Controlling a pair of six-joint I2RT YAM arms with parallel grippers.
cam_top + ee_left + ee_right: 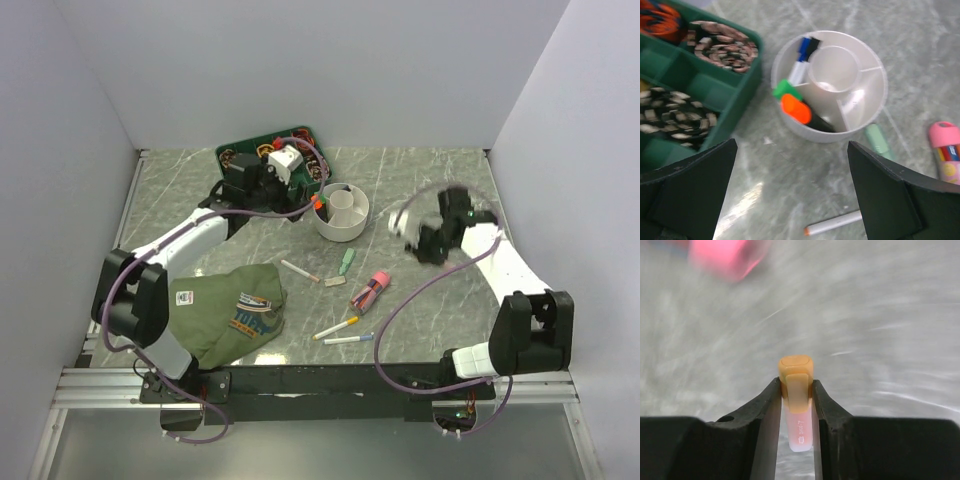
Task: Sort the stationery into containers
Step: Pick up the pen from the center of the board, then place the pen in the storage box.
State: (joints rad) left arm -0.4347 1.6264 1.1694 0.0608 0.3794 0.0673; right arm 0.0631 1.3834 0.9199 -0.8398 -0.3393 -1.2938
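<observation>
Right gripper (pixel 795 385) clamped on orange-capped highlighter (pixel 796 369), cap beyond fingertips (pixel 769 397); thin pinch, could swivel or slip; left gripper (pixel 790 200) gaping, white cup (pixel 875 107) just below it; may block the drop

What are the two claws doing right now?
Left claw: open, holding nothing.
Right claw: shut on a small orange-capped pale plastic highlighter.

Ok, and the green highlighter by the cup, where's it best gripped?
Mid-body, from straight above, closing across its narrow width. The green highlighter lies flat on the table, one end near the cup, so a low sideways approach looks crowded there.
</observation>
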